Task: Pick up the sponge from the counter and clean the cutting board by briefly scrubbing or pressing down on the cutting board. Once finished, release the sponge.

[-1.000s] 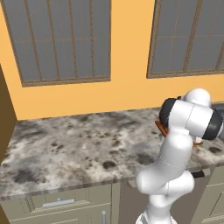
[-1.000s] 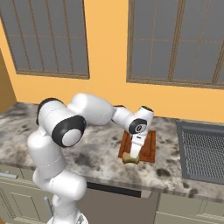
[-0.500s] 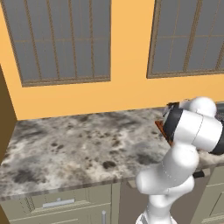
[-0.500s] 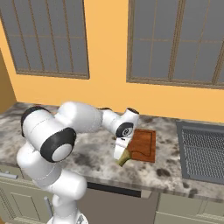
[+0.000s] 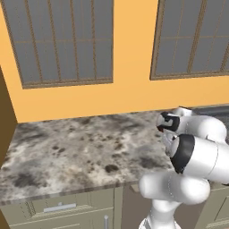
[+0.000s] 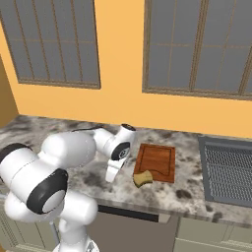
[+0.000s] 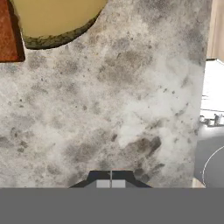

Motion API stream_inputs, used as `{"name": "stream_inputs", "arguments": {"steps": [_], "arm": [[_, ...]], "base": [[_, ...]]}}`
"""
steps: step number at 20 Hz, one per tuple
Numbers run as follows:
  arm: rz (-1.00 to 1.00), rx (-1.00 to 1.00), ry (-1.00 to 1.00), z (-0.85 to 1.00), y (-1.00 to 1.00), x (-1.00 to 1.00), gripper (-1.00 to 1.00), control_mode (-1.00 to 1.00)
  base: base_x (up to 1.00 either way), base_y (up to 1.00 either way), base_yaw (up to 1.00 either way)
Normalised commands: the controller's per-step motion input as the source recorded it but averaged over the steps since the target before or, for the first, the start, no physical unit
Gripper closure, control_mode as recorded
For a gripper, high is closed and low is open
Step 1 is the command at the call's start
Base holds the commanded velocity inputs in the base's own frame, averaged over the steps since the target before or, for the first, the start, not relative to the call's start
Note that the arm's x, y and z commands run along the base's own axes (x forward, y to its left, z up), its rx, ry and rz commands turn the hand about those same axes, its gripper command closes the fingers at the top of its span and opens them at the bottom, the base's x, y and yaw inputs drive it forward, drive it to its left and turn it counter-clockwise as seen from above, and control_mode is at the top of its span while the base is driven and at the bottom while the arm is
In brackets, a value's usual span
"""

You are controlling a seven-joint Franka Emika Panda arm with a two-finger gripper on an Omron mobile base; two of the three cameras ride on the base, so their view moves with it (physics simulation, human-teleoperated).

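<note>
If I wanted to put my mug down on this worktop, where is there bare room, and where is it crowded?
The widest bare patch is the counter left of the arm, between the yellow wall and the front edge. It is crowded on the right: the gripper hangs there beside the sponge, which overlaps the near corner of the cutting board, with the dark grate beyond.

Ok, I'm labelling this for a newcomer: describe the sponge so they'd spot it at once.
On the mottled granite counter, find the reddish-brown cutting board left of the dark grated surface. The sponge lies at its near left corner: a small, soft, mustard-yellow block.
</note>
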Motion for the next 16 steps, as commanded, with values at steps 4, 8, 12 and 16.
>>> {"name": "stream_inputs", "arguments": {"steps": [4, 8, 12, 16], "arm": [[0.00, 0.00, -0.01, 0.33, 0.31, -0.05, 1.00, -1.00], [0.00, 0.00, -0.01, 0.47, 0.26, -0.18, 1.00, -1.00], [0.07, 0.00, -0.06, 0.42, 0.35, -0.23, 1.00, -1.00], [0.14, -0.04, -0.13, 0.33, 0.45, -0.14, -1.00, -1.00]], "base": [[0.00, 0.00, 0.00], [0.00, 0.00, 0.00], [0.00, 0.00, 0.00], [0.00, 0.00, 0.00]]}}
